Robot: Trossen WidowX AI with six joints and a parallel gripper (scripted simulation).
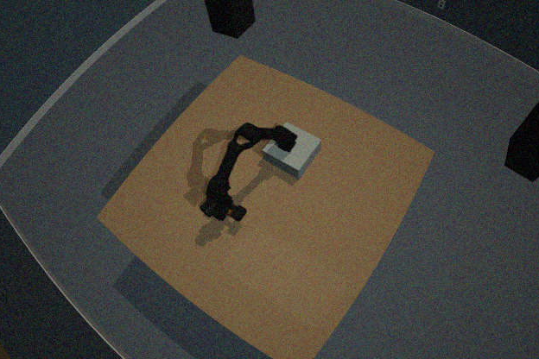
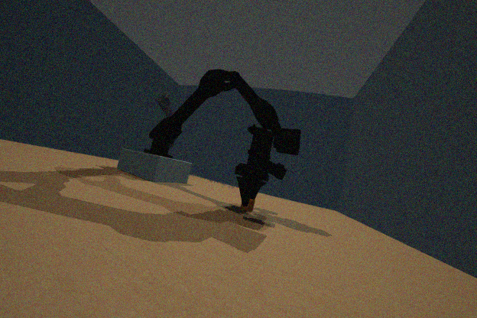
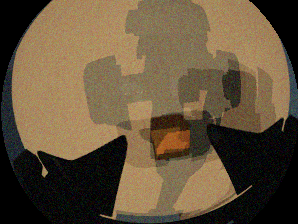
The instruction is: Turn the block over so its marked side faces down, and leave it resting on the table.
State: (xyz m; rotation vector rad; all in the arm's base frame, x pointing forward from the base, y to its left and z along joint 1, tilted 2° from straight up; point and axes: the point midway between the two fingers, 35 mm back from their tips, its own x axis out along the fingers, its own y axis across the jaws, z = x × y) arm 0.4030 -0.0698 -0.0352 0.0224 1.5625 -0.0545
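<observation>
The small orange block [image 1: 231,211] [image 2: 251,205] [image 3: 173,143] rests on the tan table [image 1: 311,242] [image 2: 214,279] [image 3: 55,75]. In the wrist view part of its top is bright orange and the rest is in dark shadow; I cannot tell which face bears the mark. My gripper [image 2: 248,207] [image 3: 168,135] is open, pointing down, with its tips low at the block. In the wrist view the block lies between the two black fingers, with a gap on each side. In the exterior view a finger hides part of the block, and in the top view the arm covers most of it.
The pale grey base box [image 1: 304,148] [image 2: 153,168] carries the arm and stands behind the gripper. The table's edge [image 1: 138,257] lies beyond the block on the lower left in the top view. Dark shadows of the arm fall around the block.
</observation>
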